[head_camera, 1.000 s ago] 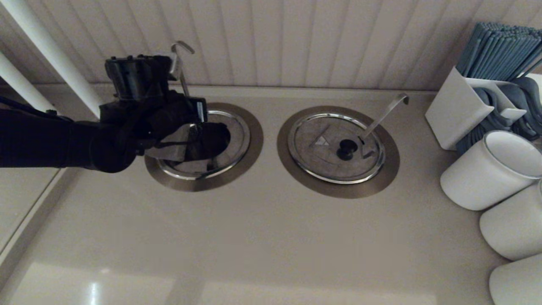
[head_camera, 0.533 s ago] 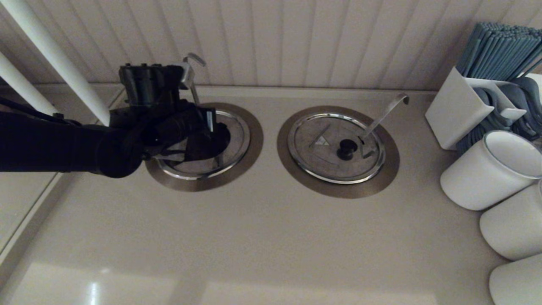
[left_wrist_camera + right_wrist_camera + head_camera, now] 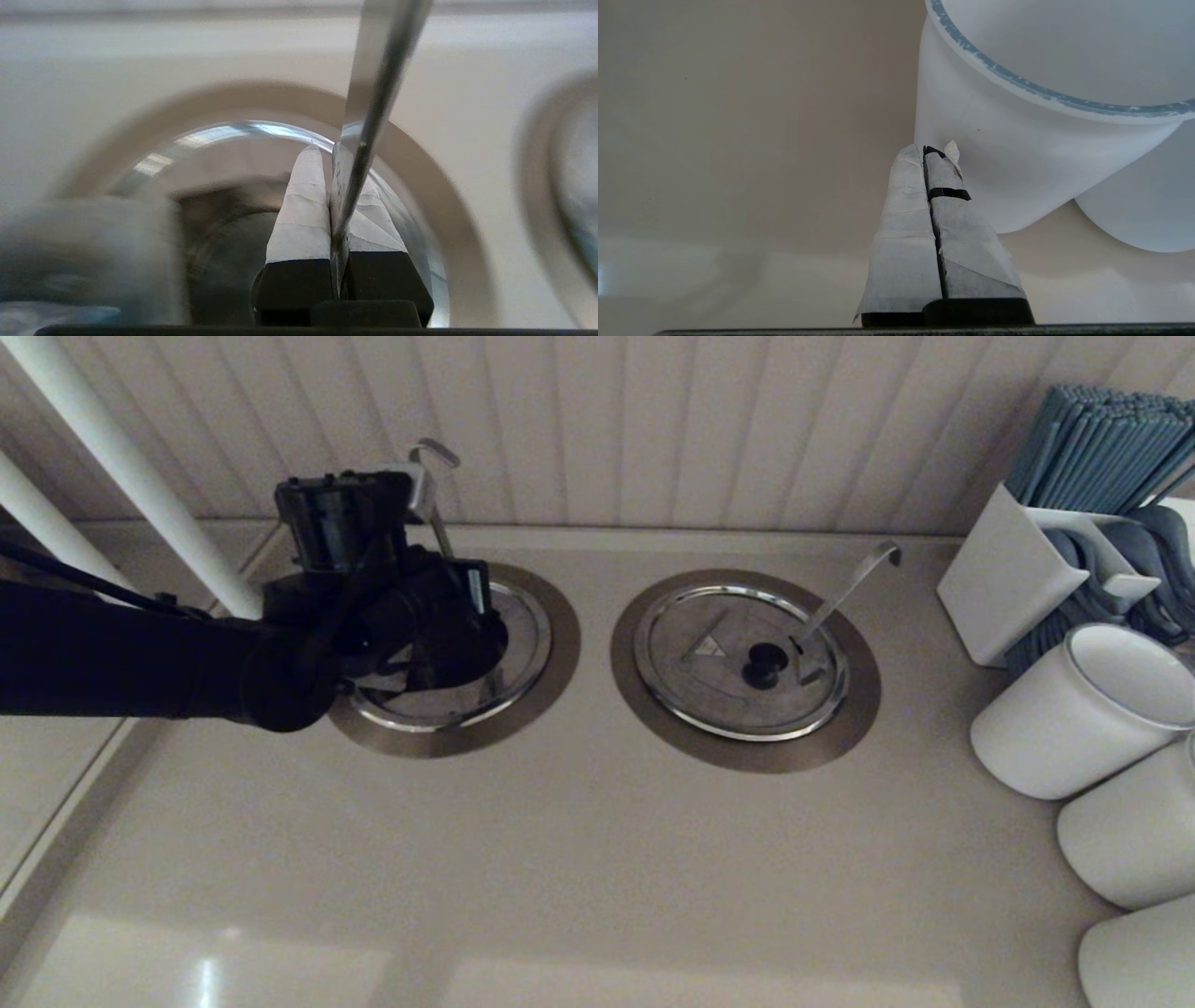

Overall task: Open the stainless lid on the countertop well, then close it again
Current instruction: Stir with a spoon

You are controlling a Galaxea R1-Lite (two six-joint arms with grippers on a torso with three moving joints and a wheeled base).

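Note:
The countertop well point(image 3: 553, 658) on the left has a bronze-grey ring, and its dark hole point(image 3: 224, 266) shows below my fingers. My left gripper point(image 3: 471, 616) point(image 3: 327, 154) hangs over it, shut on the thin handle of the stainless ladle point(image 3: 337, 172), which stands edge-on between the taped fingers. Part of the lid point(image 3: 525, 633) still shows inside the rim. The upright hooked ladle handle point(image 3: 431, 485) point(image 3: 383, 70) rises from between the fingers. My right gripper point(image 3: 927, 149) is shut and empty, parked low over the counter by a white cup point(image 3: 1008, 163).
The twin lid point(image 3: 738, 663) lies closed on the right well, its ladle handle point(image 3: 850, 583) leaning diagonally. White cups point(image 3: 1083, 709) and a white holder point(image 3: 1018, 569) with blue straws stand at the far right. White posts point(image 3: 131, 476) rise at the back left.
My left gripper has shifted right and toward the wall with the ladle handle in it. The ladle's hook has moved right as well. Less of the grey lid flap shows under the arm.

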